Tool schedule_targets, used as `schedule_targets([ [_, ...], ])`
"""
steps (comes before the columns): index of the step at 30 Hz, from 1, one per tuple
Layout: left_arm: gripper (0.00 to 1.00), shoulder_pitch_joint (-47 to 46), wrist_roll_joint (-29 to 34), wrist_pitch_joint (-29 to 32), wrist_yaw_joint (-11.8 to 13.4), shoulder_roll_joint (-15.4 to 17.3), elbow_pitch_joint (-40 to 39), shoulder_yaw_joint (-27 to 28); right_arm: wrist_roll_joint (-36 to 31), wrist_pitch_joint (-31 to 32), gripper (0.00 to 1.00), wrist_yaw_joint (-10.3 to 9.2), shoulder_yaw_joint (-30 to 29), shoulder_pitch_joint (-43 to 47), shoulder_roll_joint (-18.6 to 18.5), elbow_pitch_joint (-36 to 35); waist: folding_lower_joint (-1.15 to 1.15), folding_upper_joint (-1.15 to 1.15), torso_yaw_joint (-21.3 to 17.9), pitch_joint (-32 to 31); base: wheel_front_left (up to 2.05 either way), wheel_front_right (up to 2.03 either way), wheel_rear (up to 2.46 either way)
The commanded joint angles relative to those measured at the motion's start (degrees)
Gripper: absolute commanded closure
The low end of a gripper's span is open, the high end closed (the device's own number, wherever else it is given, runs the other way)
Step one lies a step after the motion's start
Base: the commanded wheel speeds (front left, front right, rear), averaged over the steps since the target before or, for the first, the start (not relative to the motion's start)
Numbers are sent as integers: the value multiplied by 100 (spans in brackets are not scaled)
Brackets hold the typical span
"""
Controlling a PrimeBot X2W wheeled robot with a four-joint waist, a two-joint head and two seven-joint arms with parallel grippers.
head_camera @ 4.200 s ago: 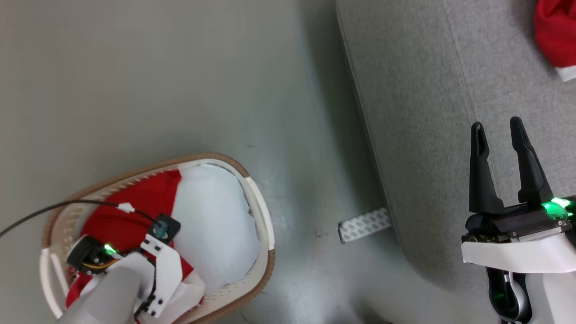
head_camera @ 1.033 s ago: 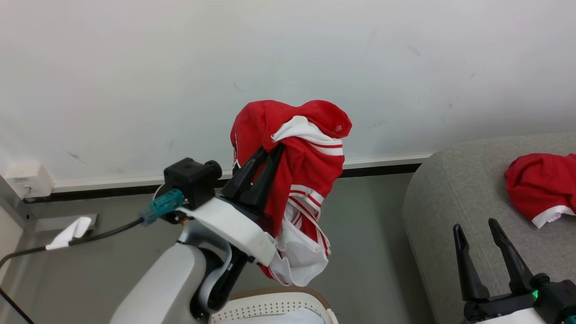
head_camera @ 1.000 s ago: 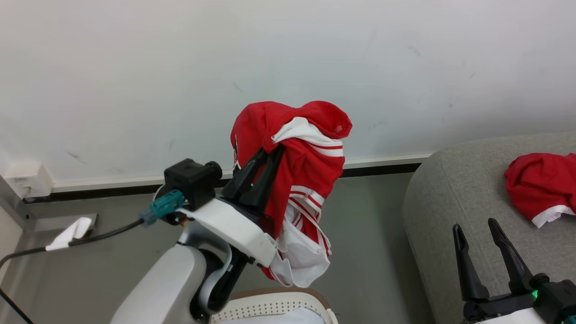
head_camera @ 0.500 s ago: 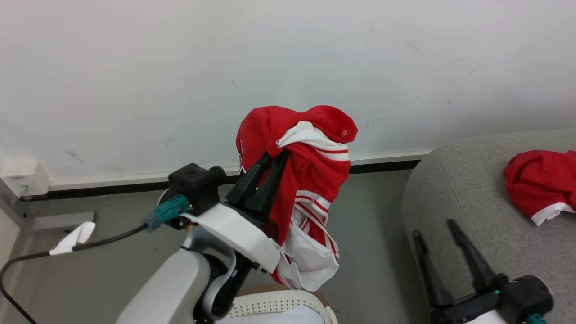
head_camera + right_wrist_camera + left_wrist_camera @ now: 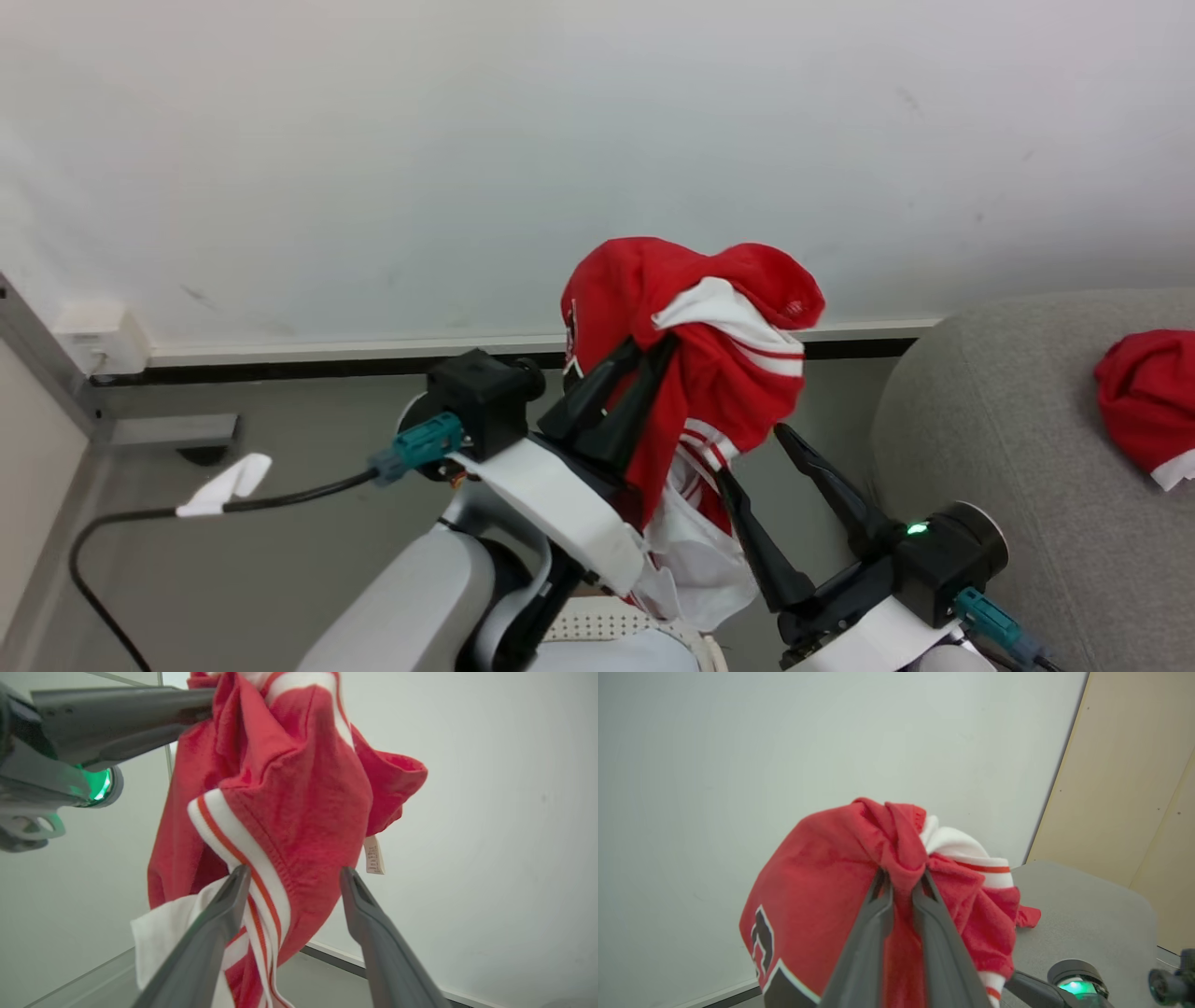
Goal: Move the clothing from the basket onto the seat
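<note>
The clothing [image 5: 719, 373] is hanging in mid-air, clear of the seat [image 5: 990, 420] at the right, where a second red garment [image 5: 1144, 392] is lying. The left gripper [image 5: 653, 342], its arm angling up toward the wall [image 5: 467, 140], is clamping one fold. The right gripper [image 5: 752, 452] is pointing up with its fingers spread near the lower hem, above the basket [image 5: 607, 618].

The clothing [image 5: 738, 397] was bright red with white bands, thin red stripes and a black print edged in white. The seat [image 5: 990, 420] was light grey; the basket [image 5: 616, 621] white with holes.
</note>
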Motion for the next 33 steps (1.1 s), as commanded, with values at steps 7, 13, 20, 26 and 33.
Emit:
schedule_targets([
  [7, 100, -31, -29, 132, -134, -244, -28, -349, 109, -40, 0, -13, 182, -237, 17, 464, 0, 0, 570, -107, 0, 0, 0],
  [13, 100, 40, -74, 246, -216, -362, -24, -629, 130, -41, 0, -13, 238, -444, 59, 702, 0, 0, 872, -159, 0, 0, 0],
  [20, 100, 98, -90, 285, -196, -342, 27, -699, 159, -43, 100, -13, 141, -471, 95, 661, 0, 0, 1032, -165, 0, 0, 0],
  [26, 100, 147, -140, 254, -168, -272, 128, -650, 196, -44, 100, -13, 111, -288, 41, 566, 0, 0, 985, -140, 0, 0, 0],
  [33, 100, 208, -205, 151, -152, -230, 203, -598, 238, -44, 100, -13, 49, -189, -37, 542, 0, 0, 845, -134, 0, 0, 0],
])
